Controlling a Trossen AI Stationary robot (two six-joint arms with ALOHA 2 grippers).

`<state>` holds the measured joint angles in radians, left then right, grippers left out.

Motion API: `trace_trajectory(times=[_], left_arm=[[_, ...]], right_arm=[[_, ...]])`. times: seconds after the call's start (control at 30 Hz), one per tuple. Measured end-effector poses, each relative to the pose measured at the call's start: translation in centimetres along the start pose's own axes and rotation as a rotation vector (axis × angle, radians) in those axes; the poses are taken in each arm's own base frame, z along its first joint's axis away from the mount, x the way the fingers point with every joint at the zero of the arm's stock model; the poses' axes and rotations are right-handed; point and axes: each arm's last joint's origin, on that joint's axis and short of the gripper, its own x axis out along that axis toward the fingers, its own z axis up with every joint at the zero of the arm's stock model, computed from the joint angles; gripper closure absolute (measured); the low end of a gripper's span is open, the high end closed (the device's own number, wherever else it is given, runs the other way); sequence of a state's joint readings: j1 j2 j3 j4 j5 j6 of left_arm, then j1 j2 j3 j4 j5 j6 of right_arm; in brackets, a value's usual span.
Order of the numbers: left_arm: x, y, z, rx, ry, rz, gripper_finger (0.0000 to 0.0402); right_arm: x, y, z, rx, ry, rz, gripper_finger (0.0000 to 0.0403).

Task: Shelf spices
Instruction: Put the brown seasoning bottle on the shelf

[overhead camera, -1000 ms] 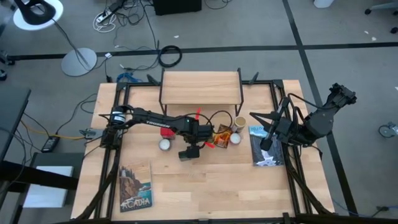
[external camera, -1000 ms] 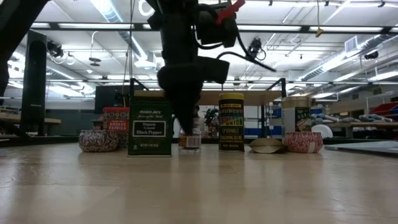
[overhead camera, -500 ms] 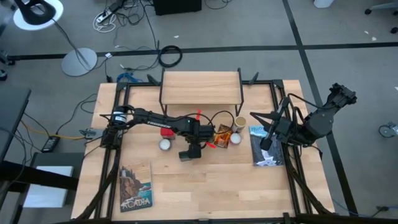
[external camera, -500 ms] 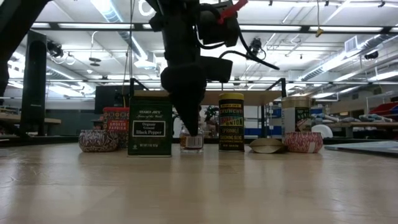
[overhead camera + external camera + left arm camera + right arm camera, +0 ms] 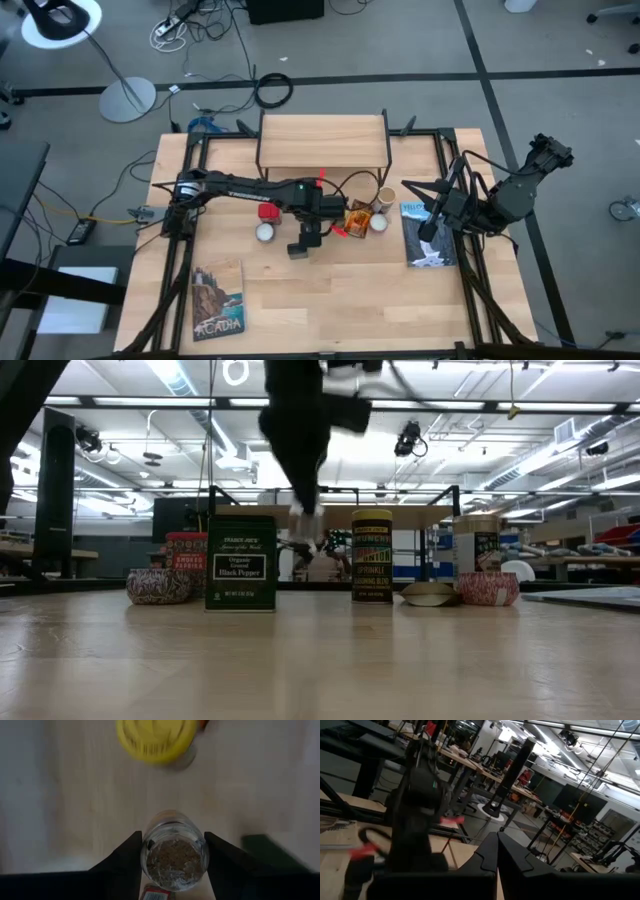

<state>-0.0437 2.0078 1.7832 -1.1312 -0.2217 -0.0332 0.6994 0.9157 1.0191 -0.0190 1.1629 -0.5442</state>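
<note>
**Left gripper had the first jar up, shelf top bare**

Left gripper (image 5: 172, 857) was closed on the small pale-capped jar (image 5: 174, 855), its two dark fingers (image 5: 125, 865) pressed to either side of the glass. In the low view the jar (image 5: 303, 520) hung clear of the table under the blurred arm, above the row of containers, so I judged the lift to be under way. In the high view the gripper (image 5: 312, 228) sat in the middle of the table, in front of the shelf (image 5: 323, 140).

The shelf's plank showed nothing on it from above, so by my reading no spice had yet been placed. Everything else was on the table: the dark tin (image 5: 241, 562), the red tin (image 5: 187, 558) behind it, the dark yellow-lidded jar (image 5: 372, 556), the tan cylindrical jar (image 5: 475, 546) and the orange packet (image 5: 357, 217).

The left wrist view alone showed the grip and the brown contents of the jar; the low view alone showed it off the table. Only the high view showed the bare shelf top and the right gripper (image 5: 428, 222) waiting at the right edge over a book (image 5: 425, 250). The right wrist view showed its fingers (image 5: 487, 857) closed together on nothing
</note>
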Motion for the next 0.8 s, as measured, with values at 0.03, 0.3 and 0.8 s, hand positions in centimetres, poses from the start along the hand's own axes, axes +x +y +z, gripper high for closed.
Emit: trace_trajectory(times=[0.03,0.3,0.8], left_arm=[[-1.0,0.0,0.2,0.002,-0.02,-0.005,0.0233],[-9.1,1.7,1.3,0.007,-0.131,-0.004,0.0233],[-17.6,13.4,-4.1,-0.399,-0.272,0.228,0.0233]], right_arm=[[0.0,0.0,0.0,-0.002,0.001,0.0,0.0401],[0.0,-0.1,-0.1,-0.005,0.009,-0.012,0.0398],[0.0,-0.1,-0.1,-0.009,0.009,-0.013,0.0401]])
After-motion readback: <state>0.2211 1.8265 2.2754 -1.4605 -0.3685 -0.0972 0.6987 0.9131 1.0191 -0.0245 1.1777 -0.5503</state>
